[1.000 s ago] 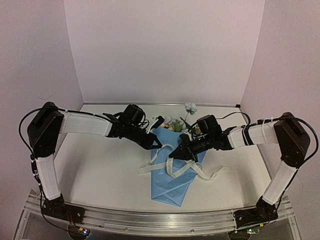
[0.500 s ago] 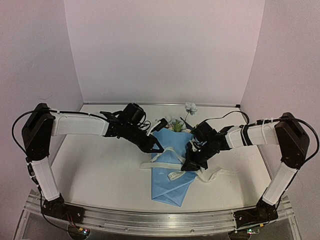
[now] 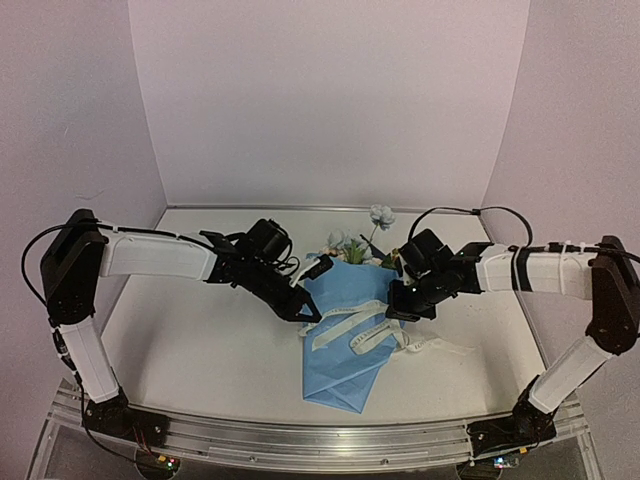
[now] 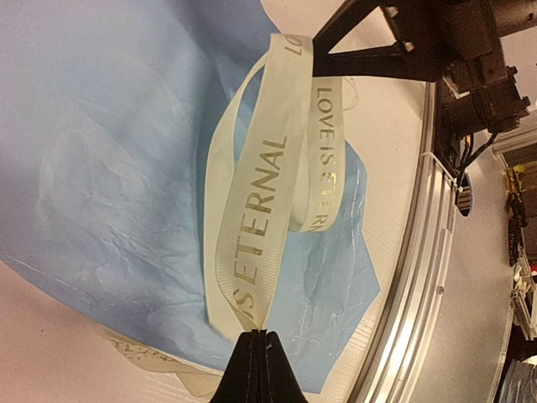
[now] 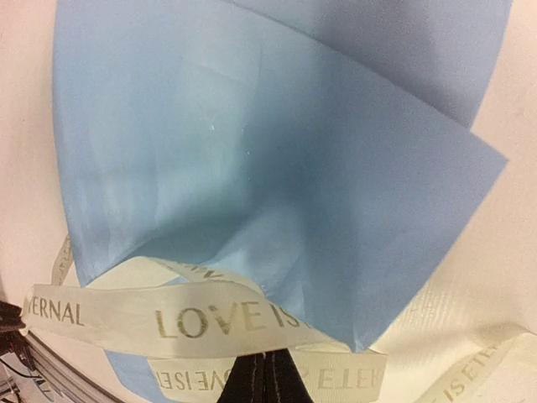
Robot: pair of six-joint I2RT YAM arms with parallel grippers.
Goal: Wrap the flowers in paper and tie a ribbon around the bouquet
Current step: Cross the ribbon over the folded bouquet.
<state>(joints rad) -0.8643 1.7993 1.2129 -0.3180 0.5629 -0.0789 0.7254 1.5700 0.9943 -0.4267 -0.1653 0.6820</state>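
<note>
At mid-tabletop, the bouquet [image 3: 340,365] lies flat: a blue paper cone with its tip toward the near edge, holding the flowers [image 3: 350,248] at its wide far end. The ribbon [image 3: 350,325] crosses the cone in loops. The left gripper [image 3: 308,312] and right gripper [image 3: 398,310] each pinch it, jaws pressed together. Pale walls [image 3: 330,100] enclose the white tabletop [image 3: 200,340].

One bouquet [image 3: 340,365], one ribbon [image 4: 268,168], one left gripper [image 3: 312,314], one right gripper [image 3: 393,312]
</note>
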